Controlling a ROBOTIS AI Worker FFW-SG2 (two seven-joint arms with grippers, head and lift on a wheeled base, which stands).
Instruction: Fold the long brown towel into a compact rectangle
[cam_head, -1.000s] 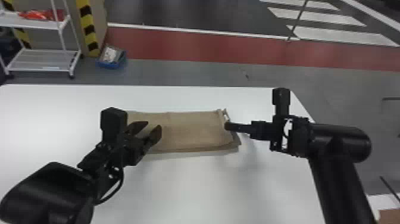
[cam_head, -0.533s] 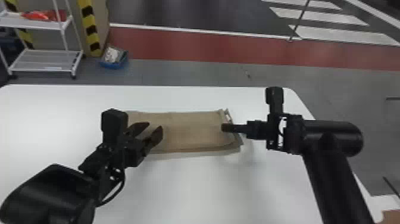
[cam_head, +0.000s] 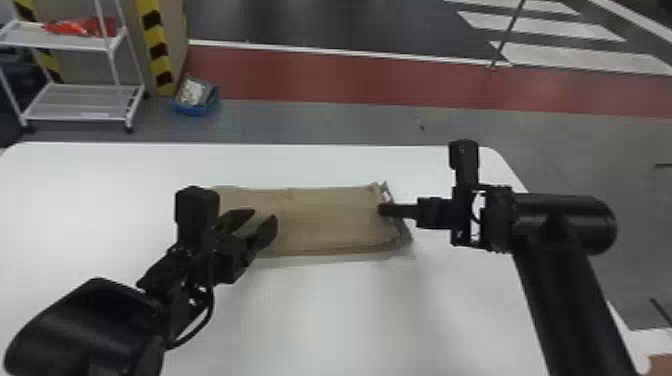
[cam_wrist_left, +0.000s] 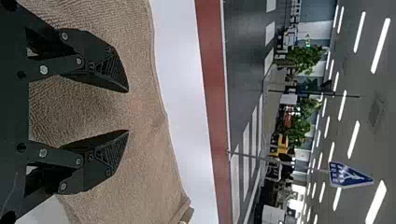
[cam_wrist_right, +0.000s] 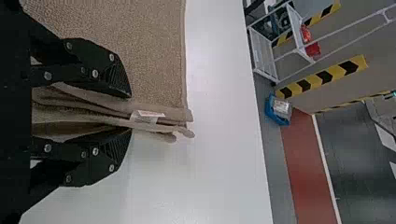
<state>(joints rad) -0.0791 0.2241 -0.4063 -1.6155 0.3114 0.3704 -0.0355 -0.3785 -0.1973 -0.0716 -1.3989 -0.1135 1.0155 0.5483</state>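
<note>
the brown towel (cam_head: 325, 220) lies flat as a long, layered strip on your white desk (cam_head: 340, 310), nearer the far edge than you, its long sides running roughly along that edge. some folding looks done: at the towel's right end you have several stacked layers, with a small white label (cam_wrist_right: 147, 115) poking out between them.

the right gripper (cam_wrist_right: 130, 113) comes in from the desk's right side, its 2 fingers spread astride that end: 1 over the towel's top, 1 just outside, the layers between them. it seems set there so that closing would gather the whole stack rather than only the top sheet. you cannot take it as a firm grip, since the fingers stand well apart.

the left gripper (cam_head: 264, 217) is over the towel's left part, its 2 fingers also spread, with nothing pinched between them. whether the tips press on the cloth, you cannot tell; the spot would suit holding that half down or taking it up.

your next move is probably to close on the right end, lift it and carry it left over the rest. watch the loose lower layers: if 1 slips out, your rectangle will be uneven.
</note>
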